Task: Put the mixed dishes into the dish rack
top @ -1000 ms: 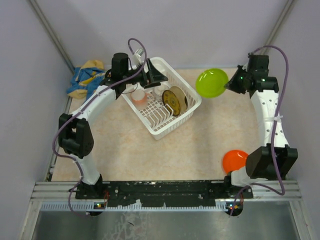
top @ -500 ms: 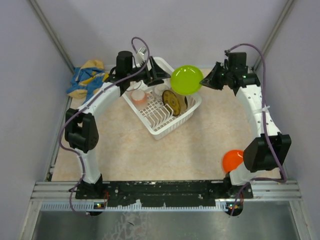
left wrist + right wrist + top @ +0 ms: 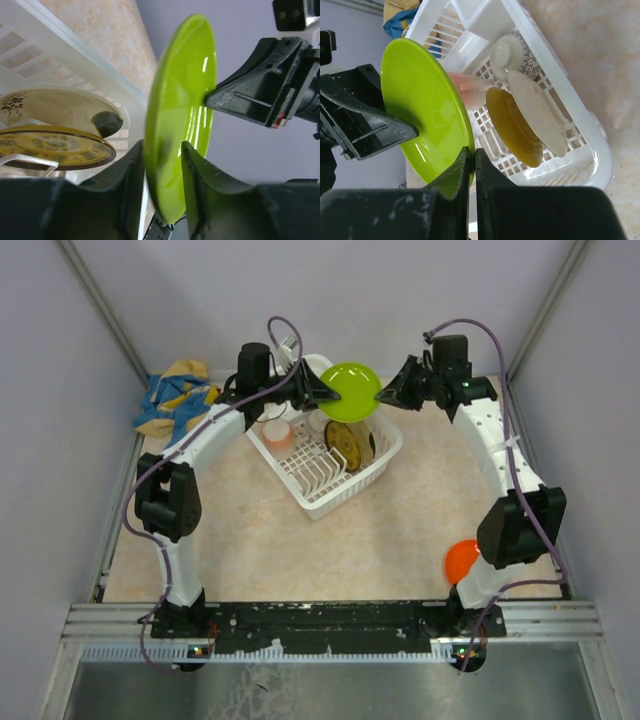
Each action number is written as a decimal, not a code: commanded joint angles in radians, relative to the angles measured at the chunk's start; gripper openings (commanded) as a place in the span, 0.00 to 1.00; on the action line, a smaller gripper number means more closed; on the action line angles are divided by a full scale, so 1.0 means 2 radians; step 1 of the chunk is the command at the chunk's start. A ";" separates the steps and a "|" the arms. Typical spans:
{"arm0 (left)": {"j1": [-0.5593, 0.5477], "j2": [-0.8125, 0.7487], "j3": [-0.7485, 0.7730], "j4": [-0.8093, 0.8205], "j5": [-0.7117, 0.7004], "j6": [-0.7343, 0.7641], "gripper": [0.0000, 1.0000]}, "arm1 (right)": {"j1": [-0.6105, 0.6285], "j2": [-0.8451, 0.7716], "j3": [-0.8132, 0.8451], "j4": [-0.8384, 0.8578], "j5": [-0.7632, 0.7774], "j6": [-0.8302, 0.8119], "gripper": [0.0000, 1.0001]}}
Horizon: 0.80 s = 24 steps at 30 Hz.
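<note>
1. One lime plate (image 3: pixel 350 390) is hanging in the air above the far corner of the rack (image 3: pixel 305 480), at the upper centre of the top view. It is roughly flat between the two arms.
2. The right fingers (image 3: pixel 456 176) are pinching together on the lime plate's rim and holding it up.
3. The left fingers (image 3: pixel 131 170) are straddling the opposite rim, one at each face. Whether they are gripping yet, I cannot tell.
4. Four dishes are sitting in the one rack:
   - one brown plate (image 3: pixel 345 445) and one cream plate (image 3: pixel 540 120), standing on edge side by side;
   - one white bowl (image 3: pixel 512 52) just beyond them;
   - one pink cup (image 3: pixel 278 434) in the left corner.
5. One orange plate (image 3: pixel 460 560) is lying on the counter (image 3: pixel 380 530) at the lower right, partly hidden by the right arm and well apart from the rack.
6. One blue and yellow cloth (image 3: pixel 172 398) is lying bunched at the upper left.
7. That is making four plates in all.
</note>
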 commanded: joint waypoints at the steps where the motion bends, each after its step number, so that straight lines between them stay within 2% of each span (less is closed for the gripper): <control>1: -0.003 0.001 0.001 0.044 0.021 -0.023 0.35 | 0.011 0.013 0.026 0.035 -0.019 0.011 0.00; 5: -0.002 -0.007 -0.033 0.119 0.047 -0.072 0.25 | 0.016 0.018 0.023 0.043 -0.027 0.015 0.00; 8: -0.001 -0.009 -0.060 0.193 0.067 -0.125 0.23 | 0.017 0.015 0.012 0.059 -0.038 0.024 0.13; 12: -0.002 -0.008 -0.079 0.242 0.083 -0.162 0.22 | 0.017 0.015 -0.004 0.088 -0.060 0.044 0.24; 17: -0.002 -0.009 -0.091 0.268 0.092 -0.182 0.20 | 0.024 0.023 -0.011 0.114 -0.080 0.060 0.27; 18: -0.002 -0.009 -0.091 0.271 0.094 -0.184 0.20 | 0.025 0.026 -0.012 0.119 -0.086 0.067 0.27; 19: -0.002 -0.009 -0.091 0.272 0.094 -0.184 0.20 | 0.027 0.028 -0.012 0.121 -0.088 0.070 0.23; 21: 0.000 -0.010 -0.093 0.269 0.094 -0.180 0.23 | 0.030 0.028 -0.009 0.117 -0.083 0.067 0.06; 22: 0.001 -0.013 -0.095 0.265 0.091 -0.176 0.27 | 0.031 0.028 -0.006 0.113 -0.081 0.064 0.00; 23: 0.004 -0.016 -0.097 0.249 0.087 -0.166 0.32 | 0.031 0.026 -0.003 0.109 -0.078 0.061 0.00; 24: 0.007 -0.021 -0.097 0.226 0.082 -0.150 0.42 | 0.031 0.025 0.000 0.105 -0.074 0.056 0.00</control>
